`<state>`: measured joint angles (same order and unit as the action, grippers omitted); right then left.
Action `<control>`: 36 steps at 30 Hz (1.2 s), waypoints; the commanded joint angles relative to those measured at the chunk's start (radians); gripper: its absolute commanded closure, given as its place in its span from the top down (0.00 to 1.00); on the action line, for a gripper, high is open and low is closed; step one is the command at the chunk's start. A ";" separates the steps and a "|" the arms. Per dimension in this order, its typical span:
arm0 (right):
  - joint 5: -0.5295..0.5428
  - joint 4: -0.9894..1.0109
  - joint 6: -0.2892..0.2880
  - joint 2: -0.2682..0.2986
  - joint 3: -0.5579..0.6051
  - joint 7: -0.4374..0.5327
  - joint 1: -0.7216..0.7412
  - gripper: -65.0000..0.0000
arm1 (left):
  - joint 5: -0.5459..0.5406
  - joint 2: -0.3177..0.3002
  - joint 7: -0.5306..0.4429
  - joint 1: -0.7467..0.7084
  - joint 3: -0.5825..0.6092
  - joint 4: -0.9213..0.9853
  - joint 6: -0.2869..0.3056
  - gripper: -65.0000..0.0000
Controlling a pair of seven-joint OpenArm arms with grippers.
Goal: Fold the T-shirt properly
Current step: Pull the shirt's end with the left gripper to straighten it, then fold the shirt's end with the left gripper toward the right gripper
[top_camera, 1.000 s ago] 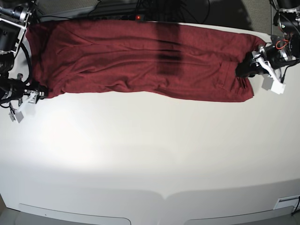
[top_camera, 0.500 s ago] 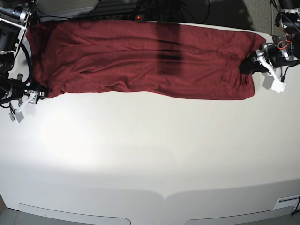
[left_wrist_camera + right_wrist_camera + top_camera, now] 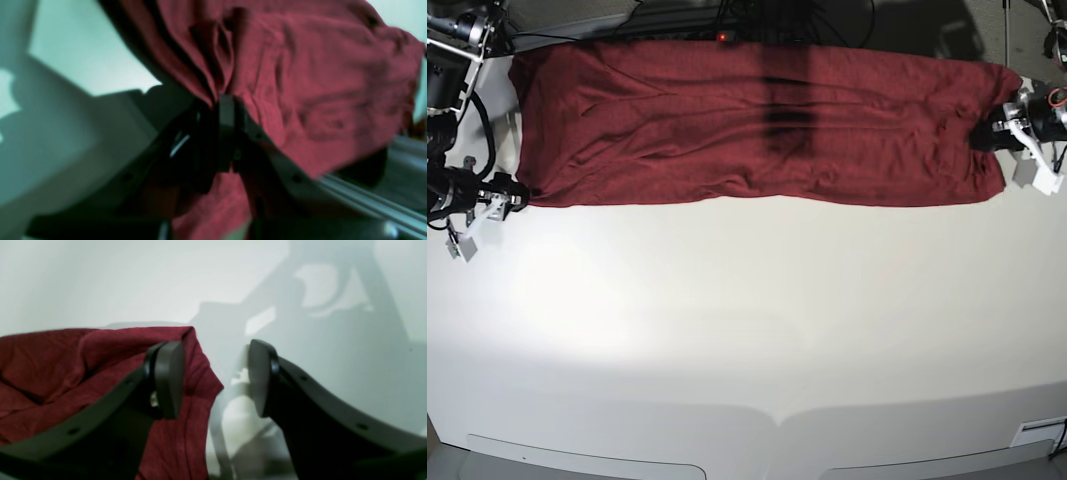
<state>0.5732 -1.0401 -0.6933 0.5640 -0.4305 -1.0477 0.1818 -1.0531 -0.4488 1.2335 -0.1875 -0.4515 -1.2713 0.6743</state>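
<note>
The shirt (image 3: 757, 125) lies stretched in a long band across the far part of the table (image 3: 747, 330), its near edge running almost straight from left to right, its far edge close to the table's far rim. At the scene's right end, the left gripper (image 3: 223, 110) is clamped on a bunched fold of the shirt's edge. At the left end, the right gripper (image 3: 215, 378) stands with jaws apart, gripping nothing; one finger rests over the shirt's near-left corner, the other over bare table. The whole near part of the table is open.
</note>
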 commanded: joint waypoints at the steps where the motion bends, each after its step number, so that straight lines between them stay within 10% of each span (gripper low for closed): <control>1: 0.011 -0.013 -0.005 0.026 -0.005 0.012 0.020 0.48 | -0.073 -0.018 0.002 -0.010 -0.006 -0.056 -0.003 0.00; 6: 0.010 -0.013 -0.005 0.019 -0.005 0.013 0.021 0.48 | -0.115 0.013 -0.024 -0.119 -0.006 -0.365 -0.089 0.00; 19: 0.009 -0.013 -0.005 -0.066 -0.005 0.015 0.021 0.48 | 0.162 0.430 -0.129 -0.161 0.169 -0.667 -0.171 0.00; 30: 0.006 -0.013 -0.005 -0.066 -0.005 -0.008 0.023 0.48 | 0.576 0.457 -0.401 -0.159 0.578 -0.666 -0.362 0.00; 36: 0.006 -0.013 -0.005 -0.066 -0.005 -0.008 0.023 0.48 | 0.631 0.457 -0.452 -0.159 0.698 -0.666 -0.425 0.00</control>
<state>0.5789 -1.0424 -0.6937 0.4793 -0.4324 -1.0454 0.1909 -0.4072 0.0025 0.8059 -0.3489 0.2432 -1.9194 0.2386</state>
